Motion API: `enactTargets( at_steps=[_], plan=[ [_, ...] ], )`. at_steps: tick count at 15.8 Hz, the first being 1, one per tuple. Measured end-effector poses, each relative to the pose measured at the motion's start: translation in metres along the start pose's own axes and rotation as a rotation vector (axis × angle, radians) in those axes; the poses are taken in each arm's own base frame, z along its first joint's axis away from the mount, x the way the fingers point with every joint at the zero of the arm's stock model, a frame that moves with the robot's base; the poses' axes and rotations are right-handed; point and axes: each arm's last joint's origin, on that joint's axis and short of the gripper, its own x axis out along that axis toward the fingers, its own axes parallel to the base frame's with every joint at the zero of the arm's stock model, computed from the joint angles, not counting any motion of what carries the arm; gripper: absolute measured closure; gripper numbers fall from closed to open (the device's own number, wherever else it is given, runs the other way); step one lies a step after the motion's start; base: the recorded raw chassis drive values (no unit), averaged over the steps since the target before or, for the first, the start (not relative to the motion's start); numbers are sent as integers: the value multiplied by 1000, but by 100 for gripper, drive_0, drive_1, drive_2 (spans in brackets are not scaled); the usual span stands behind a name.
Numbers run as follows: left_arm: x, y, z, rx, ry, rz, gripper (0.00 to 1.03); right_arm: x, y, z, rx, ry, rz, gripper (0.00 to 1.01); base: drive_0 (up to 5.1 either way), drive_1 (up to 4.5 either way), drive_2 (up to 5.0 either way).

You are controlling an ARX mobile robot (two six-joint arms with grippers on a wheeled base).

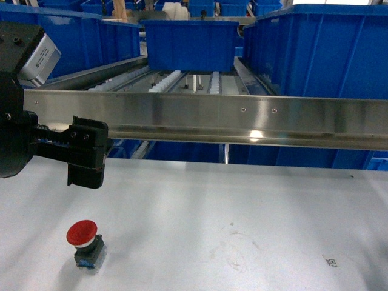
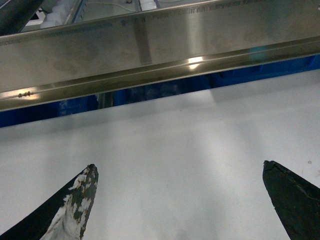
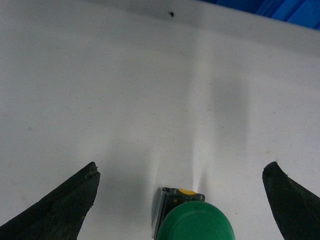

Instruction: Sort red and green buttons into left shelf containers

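The red button (image 1: 82, 240) stands upright on the white table at the front left, red mushroom cap over a black collar and dark base. My left gripper (image 1: 88, 159) hovers above and behind it, close to the steel rail; in the left wrist view it (image 2: 179, 167) is open over bare table. The green button (image 3: 196, 222) lies on the table at the bottom edge of the right wrist view, between the fingers of my open right gripper (image 3: 181, 167) and untouched by them. Blue shelf containers (image 1: 79, 36) sit at the back left.
A steel shelf rail (image 1: 242, 118) crosses the view just behind the table. Behind it are roller tracks, a blue bin in the middle (image 1: 191, 42) and a large one at the right (image 1: 321, 51). The table (image 1: 254, 200) shows faint scuff marks at centre right.
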Motion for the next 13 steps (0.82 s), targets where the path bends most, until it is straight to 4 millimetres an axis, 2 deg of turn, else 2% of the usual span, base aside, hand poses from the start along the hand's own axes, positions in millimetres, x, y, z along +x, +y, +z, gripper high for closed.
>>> enactTargets(
  at_steps=[4, 9, 13],
  plan=[
    [0, 0, 0, 0, 0, 0, 5, 20, -8, -6, 18, 81, -2, 3, 0, 0, 0],
    [0, 0, 0, 0, 0, 0, 5, 25, -2, -14, 13, 122, 9, 5, 0, 0, 0],
    [0, 0, 0, 0, 0, 0, 5, 30, 1, -24, -3, 161, 10, 44, 0, 0, 0]
  ],
)
